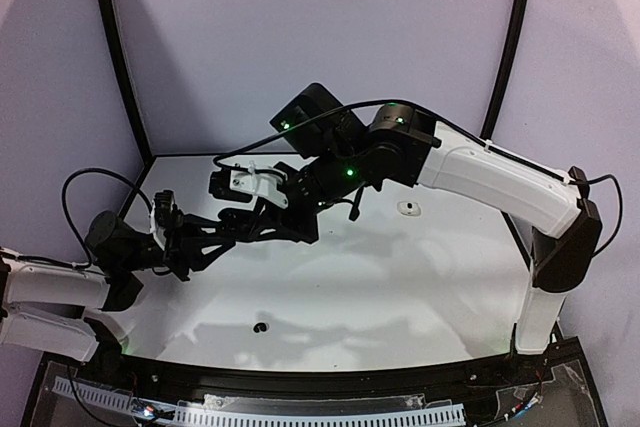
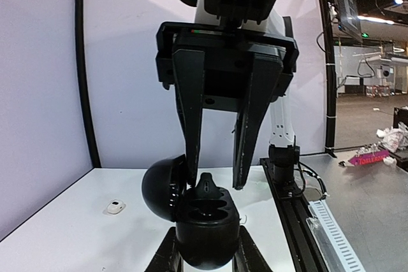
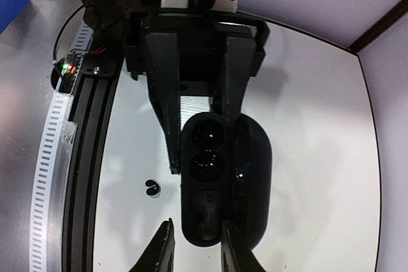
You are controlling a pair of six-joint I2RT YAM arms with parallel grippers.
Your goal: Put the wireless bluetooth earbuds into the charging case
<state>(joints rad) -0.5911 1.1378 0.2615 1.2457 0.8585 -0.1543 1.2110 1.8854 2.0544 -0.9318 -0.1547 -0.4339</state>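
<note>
My left gripper (image 2: 204, 254) is shut on the body of a black charging case (image 2: 205, 224), holding it above the table with its lid (image 2: 160, 186) swung open to the left. A black earbud (image 2: 208, 186) stands in the case's far slot; the right wrist view shows this earbud (image 3: 208, 211) seated there, and the two other hollows are dark and glossy. My right gripper (image 3: 196, 248) hangs over the case, open, its fingertips (image 2: 191, 157) on either side of the earbud and apart from it. Another black earbud (image 3: 152, 186) lies loose on the table.
A small flat white piece (image 2: 115, 207) lies on the white table (image 2: 57, 234) further back, and shows as a white oval (image 1: 406, 208) near the right arm in the top view. The loose black earbud (image 1: 262, 327) is near the front edge. Black rails border the table.
</note>
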